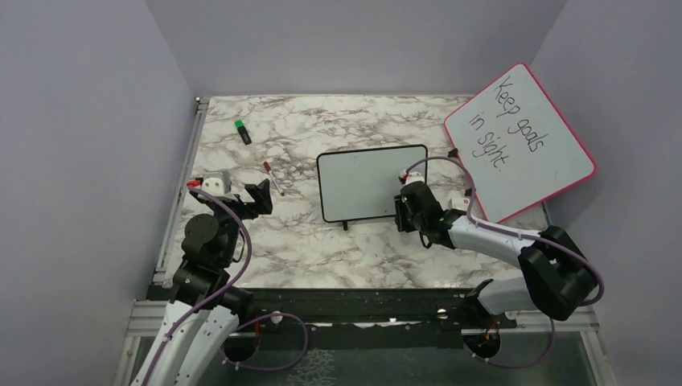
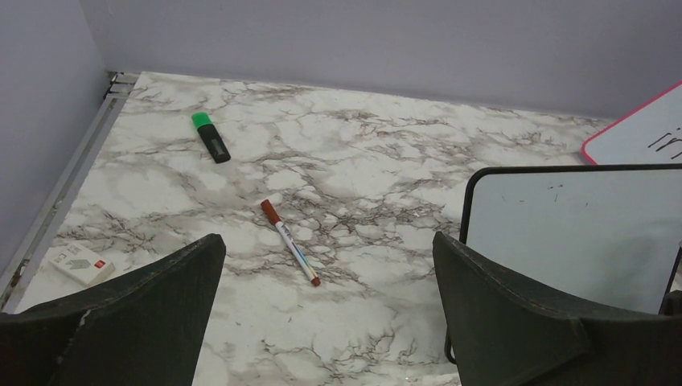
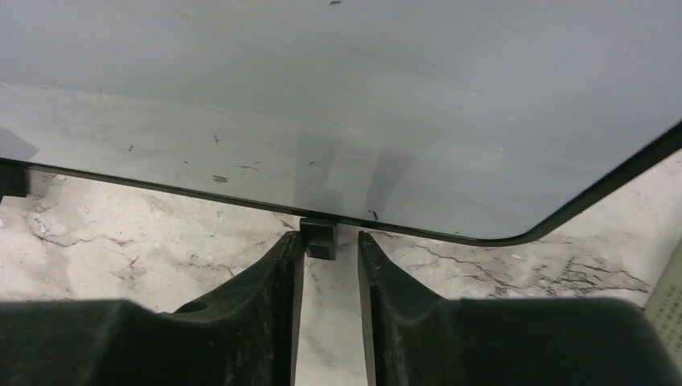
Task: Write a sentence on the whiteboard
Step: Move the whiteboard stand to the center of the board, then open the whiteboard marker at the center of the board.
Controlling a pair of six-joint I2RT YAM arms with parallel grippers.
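Resting on veined marble (image 1: 306, 241), rounded whiteboard (image 1: 371, 183) gleams.

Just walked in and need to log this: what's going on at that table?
The right gripper, slightly open and holding nothing, sits at the near edge of the small black-framed whiteboard, by one of its feet. The board has no writing yet. The left gripper hangs wide open over the left side of the table, and a red-capped pen lies loose on the table ahead of it.
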